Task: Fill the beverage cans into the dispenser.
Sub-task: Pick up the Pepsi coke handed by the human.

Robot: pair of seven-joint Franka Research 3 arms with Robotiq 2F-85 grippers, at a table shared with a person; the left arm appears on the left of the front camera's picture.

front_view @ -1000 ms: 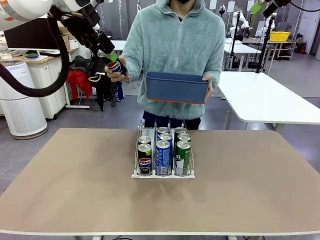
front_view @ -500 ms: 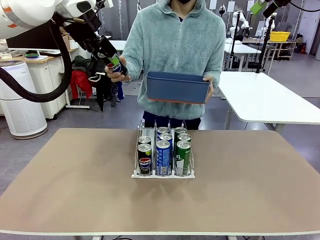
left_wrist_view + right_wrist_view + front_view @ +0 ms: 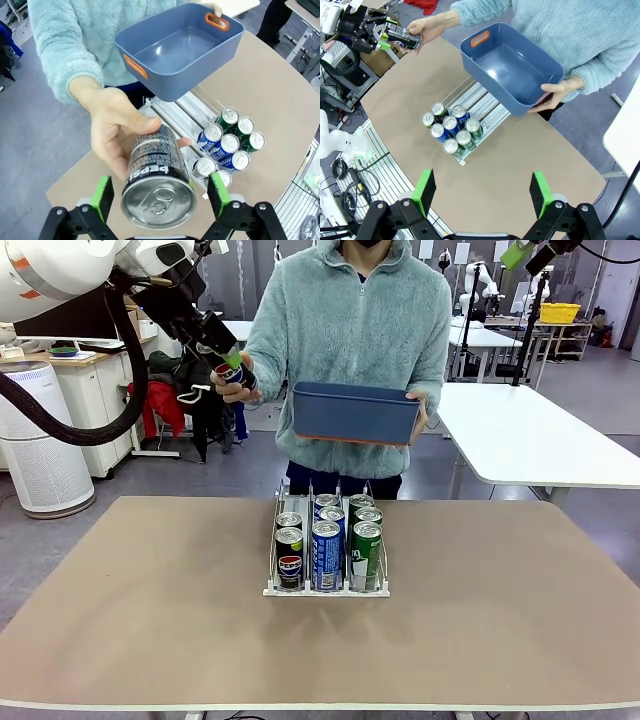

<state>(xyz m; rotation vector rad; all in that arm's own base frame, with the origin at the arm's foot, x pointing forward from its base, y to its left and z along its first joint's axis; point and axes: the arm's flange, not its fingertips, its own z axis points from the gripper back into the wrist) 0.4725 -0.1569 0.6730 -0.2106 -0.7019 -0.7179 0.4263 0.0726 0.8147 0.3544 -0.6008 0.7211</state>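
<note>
A person's hand holds out a black Pepsi can, silver top toward my left gripper. That gripper is open, its green pads either side of the can with small gaps; in the front view it is high at the left by the can. The dispenser stands mid-table with several cans in its three lanes: black, blue and green. My right gripper hangs open high above the table, seen at the top right in the front view.
The person stands at the far side and holds an empty dark blue bin with orange handles in the other hand, above the dispenser's back end. The tan table has free room on both sides of the dispenser. Another table stands at the right.
My left gripper has moved a little down and right, closing in around the Pepsi can in the person's hand. The right arm, the bin and the dispenser have not moved.
</note>
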